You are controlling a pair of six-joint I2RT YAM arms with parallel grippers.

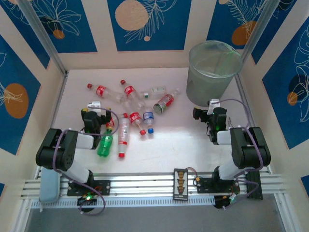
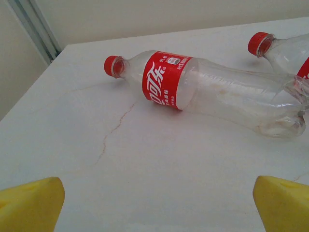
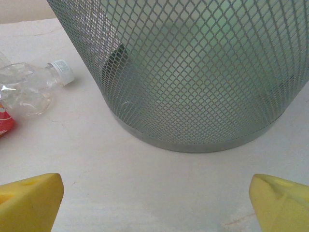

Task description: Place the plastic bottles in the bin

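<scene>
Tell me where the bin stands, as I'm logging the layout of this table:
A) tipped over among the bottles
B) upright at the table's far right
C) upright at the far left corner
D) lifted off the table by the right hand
B: the bin stands upright at the far right of the table, with the bottles lying on the surface to its left.

White tabletop (image 1: 169,140) with hairline crack (image 2: 113,130), cream walls with blue panels (image 1: 164,29) showing orange circles and white leaf outlines, metal corner posts (image 1: 43,36), aluminium rail (image 1: 145,181) at near edge.
</scene>
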